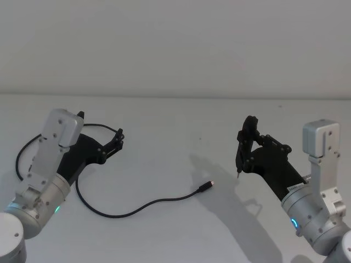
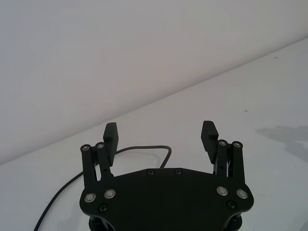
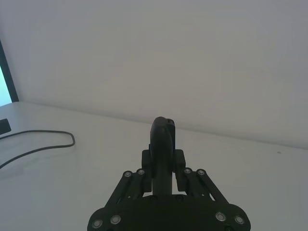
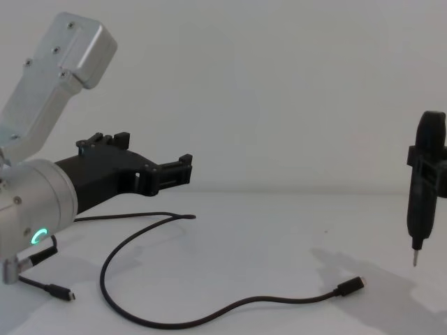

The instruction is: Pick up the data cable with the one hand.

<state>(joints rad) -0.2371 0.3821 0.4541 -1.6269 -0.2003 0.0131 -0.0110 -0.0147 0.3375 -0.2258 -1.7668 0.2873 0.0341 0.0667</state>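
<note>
Left arm's silver wrist [image 4: 28, 209] is closest to the chest camera, big at lower left, green ring [image 4: 38, 236] lit. Off it the left gripper [image 2: 160, 130] reaches forward, held clear above the table [image 1: 175, 115]. Its fingers [image 2: 210, 130] are spread wide with nothing between them. From its wrist view I see a bend of cable on the table past the fingertips, not touching them.

Flat and loose on the table lies the data cable [image 1: 159, 200], neither gripper touching it. I trace it in the head view from a loop on the left arm's side, beneath the left gripper, out in a wide curve toward the robot, then across to the middle. Its plug [image 4: 349, 286], silvery tip pointing to the right arm's side, rests on the table between the two arms. I also see a second small plug end [image 4: 63, 294] on the table near the left wrist in the chest view.

Up on the right, off the table, the right gripper [image 3: 163, 162] has its fingers clamped on a black pen-like tool [image 4: 423, 185]. That tool stands roughly upright, metal point [image 4: 414, 262] down, hanging above the table. The point is near the plug but apart from it, to its right and higher in the chest view. Right wrist shows a blue ring [image 1: 294, 223]. From the right wrist view the cable lies far off to one side, well apart from that gripper.
</note>
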